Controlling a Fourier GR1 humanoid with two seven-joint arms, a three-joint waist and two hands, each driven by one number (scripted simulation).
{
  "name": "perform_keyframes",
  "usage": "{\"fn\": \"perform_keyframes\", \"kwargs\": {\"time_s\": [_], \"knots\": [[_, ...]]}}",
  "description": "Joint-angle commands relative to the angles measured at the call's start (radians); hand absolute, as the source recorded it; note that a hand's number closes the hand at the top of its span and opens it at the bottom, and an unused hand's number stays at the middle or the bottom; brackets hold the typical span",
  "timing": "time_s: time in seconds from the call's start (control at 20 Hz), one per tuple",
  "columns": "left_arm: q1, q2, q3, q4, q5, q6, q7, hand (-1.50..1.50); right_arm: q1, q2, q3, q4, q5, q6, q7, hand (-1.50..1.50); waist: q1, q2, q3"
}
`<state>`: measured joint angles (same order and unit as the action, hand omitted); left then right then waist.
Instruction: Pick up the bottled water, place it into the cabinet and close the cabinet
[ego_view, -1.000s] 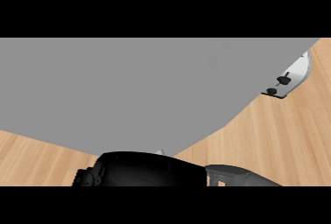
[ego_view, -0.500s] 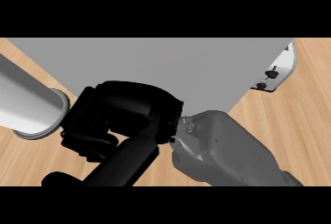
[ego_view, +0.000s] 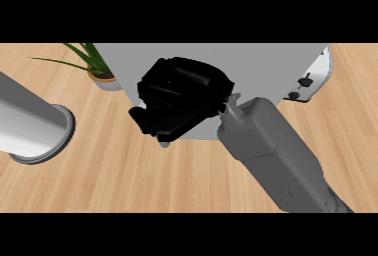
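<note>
The right robot hand (ego_view: 181, 97) is over the grey cabinet (ego_view: 258, 65) edge; I cannot tell if it holds anything; the floor (ego_view: 111, 180) spreads below; a plant (ego_view: 105, 80) stands left.

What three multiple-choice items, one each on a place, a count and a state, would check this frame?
1. Where is the potted plant?
A. Upper left, beside the grey cabinet
B. Lower right, on the wood
C. On the forearm

2. How many black knobs are on the white panel?
A. None
B. Two
C. Five

3. The bottled water is:
A. Standing in the open on the wood
B. Nowhere in plain sight
C. Lying beside the plant

Key: 1 A, its leaves spread at the cabinet's left corner. 2 B, two knobs show, one above the other. 3 B, no bottle shows clearly; the right hand over the cabinet may hide it.
</note>
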<state>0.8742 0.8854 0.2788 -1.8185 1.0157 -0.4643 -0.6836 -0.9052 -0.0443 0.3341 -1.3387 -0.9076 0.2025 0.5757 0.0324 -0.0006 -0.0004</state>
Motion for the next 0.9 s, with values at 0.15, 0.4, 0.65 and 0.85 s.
{"fn": "perform_keyframes", "kwargs": {"time_s": [0.15,0.4,0.65,0.85], "knots": [[-0.025,-0.022,0.050,-0.055,0.024,-0.006,0.056,-1.50,-0.066,-0.039,-0.108,0.178,0.093,0.096,-0.134,1.50,-0.003,0.007,0.002],[-0.016,-0.071,0.035,-0.037,-0.015,-0.033,0.073,-1.50,-0.074,-0.067,-0.125,0.199,0.161,0.141,-0.195,1.50,-0.004,0.005,0.001],[-0.053,-0.097,0.024,-0.002,-0.052,-0.061,0.063,-1.50,-0.124,-0.057,-0.159,0.208,0.219,0.100,-0.269,-1.50,-0.005,0.005,0.000],[-0.058,-0.080,0.028,-0.045,-0.019,-0.039,0.108,-1.50,-0.180,-0.053,-0.181,0.237,0.283,0.042,-0.320,-1.50,0.005,0.010,0.001]]}}
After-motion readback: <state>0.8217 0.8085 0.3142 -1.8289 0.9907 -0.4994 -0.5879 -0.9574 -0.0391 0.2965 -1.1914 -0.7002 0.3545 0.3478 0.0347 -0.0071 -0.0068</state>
